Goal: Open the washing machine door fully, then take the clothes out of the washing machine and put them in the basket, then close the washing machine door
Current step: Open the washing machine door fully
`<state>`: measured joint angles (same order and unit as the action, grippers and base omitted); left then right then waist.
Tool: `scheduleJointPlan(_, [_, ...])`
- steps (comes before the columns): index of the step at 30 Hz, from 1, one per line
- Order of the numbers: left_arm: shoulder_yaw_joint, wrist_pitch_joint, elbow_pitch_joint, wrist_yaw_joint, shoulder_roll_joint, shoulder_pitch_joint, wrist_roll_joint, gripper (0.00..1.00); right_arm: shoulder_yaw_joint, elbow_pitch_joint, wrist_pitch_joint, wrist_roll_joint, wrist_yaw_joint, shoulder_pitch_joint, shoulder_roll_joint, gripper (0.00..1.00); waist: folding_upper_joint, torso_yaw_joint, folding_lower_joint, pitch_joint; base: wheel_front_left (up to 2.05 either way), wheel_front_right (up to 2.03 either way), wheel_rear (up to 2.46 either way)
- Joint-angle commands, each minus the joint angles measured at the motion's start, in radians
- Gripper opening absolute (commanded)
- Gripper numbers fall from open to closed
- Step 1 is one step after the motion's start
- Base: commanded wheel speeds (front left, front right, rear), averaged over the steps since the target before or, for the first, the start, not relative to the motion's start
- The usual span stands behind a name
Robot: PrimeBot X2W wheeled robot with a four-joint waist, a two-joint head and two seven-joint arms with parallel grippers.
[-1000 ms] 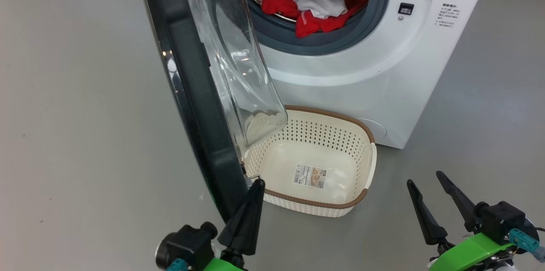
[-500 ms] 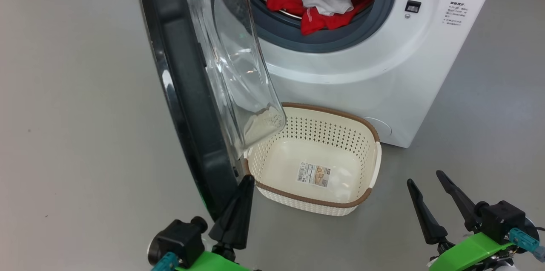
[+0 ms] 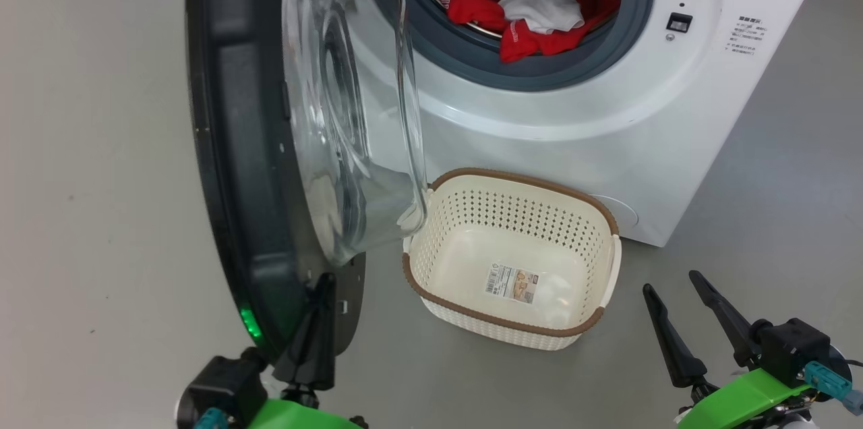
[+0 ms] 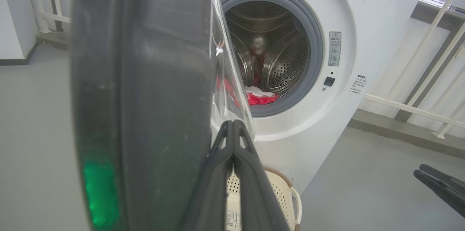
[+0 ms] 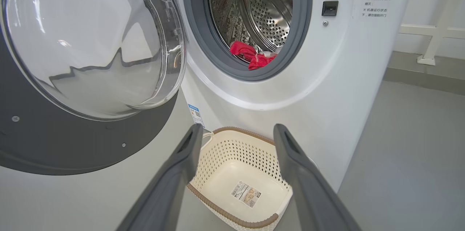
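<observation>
Clothes point(image 3: 539, 17), red with white parts, lay heaped at the front of the steel drum of the washing machine point(image 3: 573, 132), well beyond both pincers and higher than them in the head view. Left pincer point(image 3: 328, 280) had its two dark fingers pressed together. Its tips seemed to rest against the lower inner edge of the washing machine door point(image 3: 229, 146), which stood swung out wide with its clear glass bowl bulging toward the machine. In the left wrist view the door's dark rim point(image 4: 145, 78) rose just left of that pincer point(image 4: 231, 124), and the clothes point(image 4: 259, 97) showed past the fingertips, deep in the opening. Right pincer point(image 3: 671, 282) hung with its fingers spread apart, low over the floor point(image 3: 101, 213) and well apart from the door. The basket point(image 3: 512, 176), cream with a brown rim, sat on the floor between the two pincers, just in front of the machine, with a paper sticker point(image 3: 516, 282) on its bottom. In the right wrist view the basket point(image 5: 236, 151) lay straight ahead between the spread fingers point(image 5: 176, 173), with the clothes point(image 5: 250, 56) higher and farther off.
</observation>
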<state>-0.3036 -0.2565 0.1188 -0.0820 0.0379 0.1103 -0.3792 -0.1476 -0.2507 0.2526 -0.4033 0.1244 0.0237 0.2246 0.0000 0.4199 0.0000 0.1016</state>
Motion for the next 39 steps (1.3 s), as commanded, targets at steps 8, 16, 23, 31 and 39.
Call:
scheduleJointPlan(8, [0.157,-0.005,-0.031,-0.010,0.012,-0.005,0.033,0.00,-0.031,0.022,0.009,0.009,0.006,0.015,0.008,1.00,0.0000,0.010,0.0000,-0.003,0.00,0.00,0.00])
scheduleJointPlan(16, [0.260,-0.005,-0.026,0.006,0.012,-0.003,0.069,0.00,-0.038,0.022,0.009,0.007,0.006,0.015,0.014,1.00,0.0000,0.008,0.0000,0.001,0.00,0.00,0.00])
scheduleJointPlan(23, [0.355,-0.005,0.006,0.034,0.012,0.020,0.102,0.00,-0.042,0.024,0.009,0.008,0.006,0.012,0.016,1.00,0.0000,0.005,0.0000,0.006,0.00,0.00,0.00])
scheduleJointPlan(31, [0.462,-0.005,0.066,0.071,0.016,0.073,0.137,0.00,-0.048,0.026,0.009,0.007,0.006,0.016,0.025,1.00,0.0000,0.005,0.0000,0.021,0.00,0.00,0.00])
scheduleJointPlan(39, [0.547,-0.005,0.117,0.093,0.032,0.127,0.166,0.00,-0.056,0.026,0.009,0.005,0.006,0.022,0.033,1.00,0.0000,0.001,0.0000,0.035,0.00,0.00,0.00])
